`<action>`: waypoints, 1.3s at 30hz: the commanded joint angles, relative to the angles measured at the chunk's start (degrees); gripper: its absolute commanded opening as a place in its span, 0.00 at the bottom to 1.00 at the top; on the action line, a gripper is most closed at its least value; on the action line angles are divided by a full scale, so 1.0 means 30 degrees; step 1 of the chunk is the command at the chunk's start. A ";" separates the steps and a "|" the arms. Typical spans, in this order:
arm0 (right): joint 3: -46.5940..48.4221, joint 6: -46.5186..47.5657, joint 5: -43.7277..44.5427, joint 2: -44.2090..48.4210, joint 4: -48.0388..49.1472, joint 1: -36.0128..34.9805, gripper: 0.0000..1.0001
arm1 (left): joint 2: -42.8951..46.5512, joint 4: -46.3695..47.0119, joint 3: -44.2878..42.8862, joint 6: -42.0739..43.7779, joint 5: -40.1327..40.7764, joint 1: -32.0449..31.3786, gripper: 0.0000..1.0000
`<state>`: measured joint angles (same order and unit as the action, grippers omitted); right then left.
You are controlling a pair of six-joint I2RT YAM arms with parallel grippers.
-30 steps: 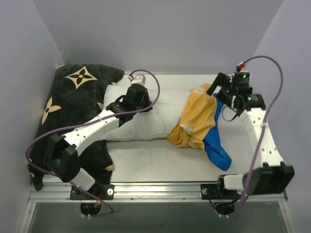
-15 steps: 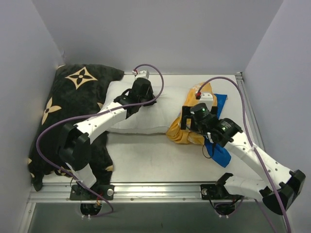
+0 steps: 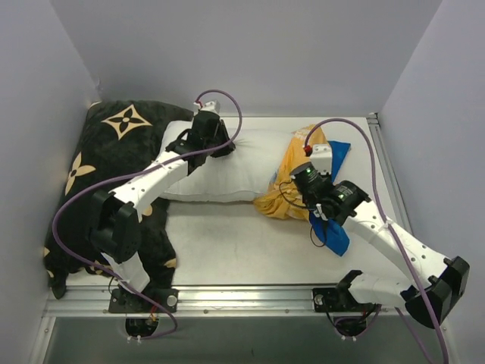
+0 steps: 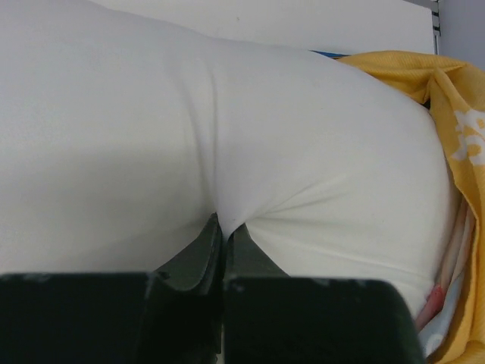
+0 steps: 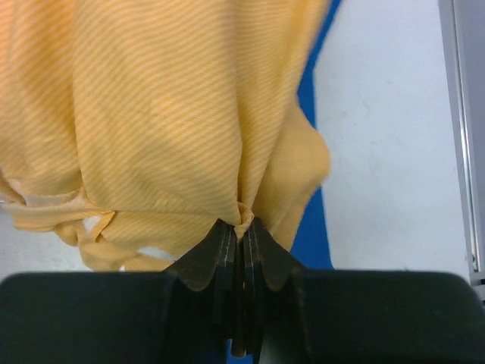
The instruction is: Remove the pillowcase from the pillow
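Observation:
The white pillow (image 3: 227,171) lies across the back of the table, its right end still inside the pillowcase (image 3: 292,178). The pillowcase is bunched with its orange-yellow inner side out, and a blue flap (image 3: 332,231) trails toward the front. My left gripper (image 3: 214,142) is shut on a pinch of the pillow (image 4: 227,114) near the middle of its length, toward the back. In the left wrist view the gripper (image 4: 224,226) has white fabric puckered between its tips. My right gripper (image 5: 244,224) is shut on a fold of the yellow pillowcase (image 5: 167,114), and sits over the bunch in the top view (image 3: 301,184).
A large black cushion with tan flowers (image 3: 114,152) fills the left side, partly under the pillow's left end. Grey walls close in on the left, back and right. A metal rail (image 5: 461,136) runs along the table's right edge. Bare white table (image 3: 242,250) lies in front of the pillow.
My right arm swung in from the back right, came down on the pillowcase and shut on its yellow fabric. My left gripper, still holding the pillow, shifted slightly toward the back left.

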<state>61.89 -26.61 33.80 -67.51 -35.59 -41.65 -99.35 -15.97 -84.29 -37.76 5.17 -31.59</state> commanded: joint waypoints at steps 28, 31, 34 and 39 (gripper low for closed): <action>0.1635 0.0903 -0.8449 0.2639 -0.0232 0.8313 0.56 | -0.0896 -0.0245 -0.0819 0.0545 -0.1723 0.4966 0.00; 0.2133 0.0202 -0.4808 0.2435 -0.0585 0.3678 0.85 | -0.1189 -0.0157 -0.0644 0.0516 -0.1723 0.4468 0.00; 0.2457 -0.0356 -0.3187 0.1819 -0.0938 0.0773 1.00 | -0.1277 0.0077 -0.0381 0.0399 -0.1723 0.4204 0.00; 0.2106 -0.1412 0.0386 -0.0371 -0.1085 -0.0678 1.00 | -0.1248 0.0254 -0.0233 0.0281 -0.1723 0.4115 0.00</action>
<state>67.55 -28.27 23.53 -64.49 -36.21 -43.33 -102.13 -15.55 -86.02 -38.74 -8.19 -20.99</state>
